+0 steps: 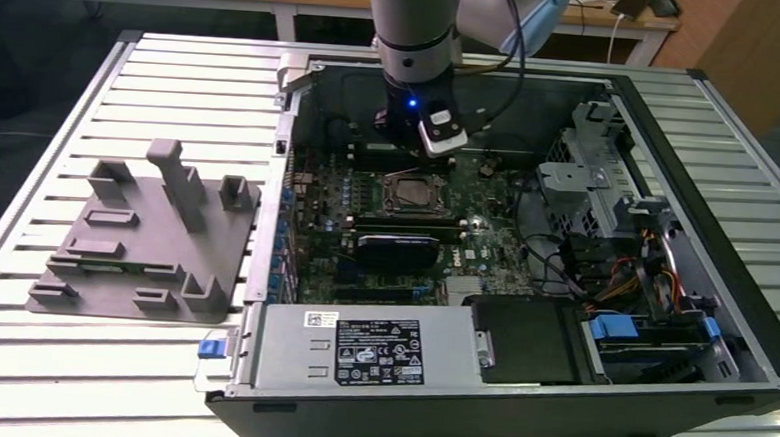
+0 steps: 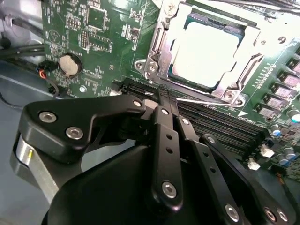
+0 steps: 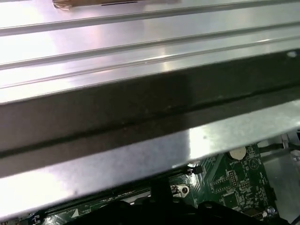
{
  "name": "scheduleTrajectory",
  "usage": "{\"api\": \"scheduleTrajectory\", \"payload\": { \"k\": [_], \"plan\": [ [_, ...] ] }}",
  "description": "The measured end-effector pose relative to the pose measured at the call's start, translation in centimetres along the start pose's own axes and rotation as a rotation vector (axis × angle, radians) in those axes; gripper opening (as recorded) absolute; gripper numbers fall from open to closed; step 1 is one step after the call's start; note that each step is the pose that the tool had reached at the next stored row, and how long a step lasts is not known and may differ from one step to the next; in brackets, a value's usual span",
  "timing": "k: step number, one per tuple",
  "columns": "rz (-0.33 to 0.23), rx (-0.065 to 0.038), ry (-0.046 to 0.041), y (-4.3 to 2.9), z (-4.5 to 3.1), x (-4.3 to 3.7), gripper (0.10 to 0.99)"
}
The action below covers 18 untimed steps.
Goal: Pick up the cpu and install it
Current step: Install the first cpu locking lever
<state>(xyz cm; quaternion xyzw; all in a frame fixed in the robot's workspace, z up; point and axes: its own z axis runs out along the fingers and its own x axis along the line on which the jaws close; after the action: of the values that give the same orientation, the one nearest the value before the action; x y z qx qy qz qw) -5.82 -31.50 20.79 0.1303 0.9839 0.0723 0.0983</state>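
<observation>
Above socket frame [image 2: 206, 51]: open, gripper [image 2: 165, 96] just beside | exterior view's right: drive cage [image 1: 592, 184], cables crowd | case wall [image 3: 140, 108] close, gap unclear

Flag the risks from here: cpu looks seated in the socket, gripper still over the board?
1. The cpu lies in the socket with the metal frame around it; whether it sits fully flat can't be told, so pressing the frame could bend pins.
2. The gripper hangs low by the memory slots; a sideways move might clip them.
3. Cables run beside the board in the case and could snag the arm.
</observation>
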Motion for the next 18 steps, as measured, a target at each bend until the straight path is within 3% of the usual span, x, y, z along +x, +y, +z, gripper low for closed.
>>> {"api": "scheduleTrajectory", "payload": {
  "k": [7, 18],
  "plan": [
    [0.027, 0.005, -0.0048, 0.48, 0.18, 0.36, 0.106],
    [0.095, 0.017, -0.0165, 0.5, 0.36, 0.89, 0.106]
  ]
}}
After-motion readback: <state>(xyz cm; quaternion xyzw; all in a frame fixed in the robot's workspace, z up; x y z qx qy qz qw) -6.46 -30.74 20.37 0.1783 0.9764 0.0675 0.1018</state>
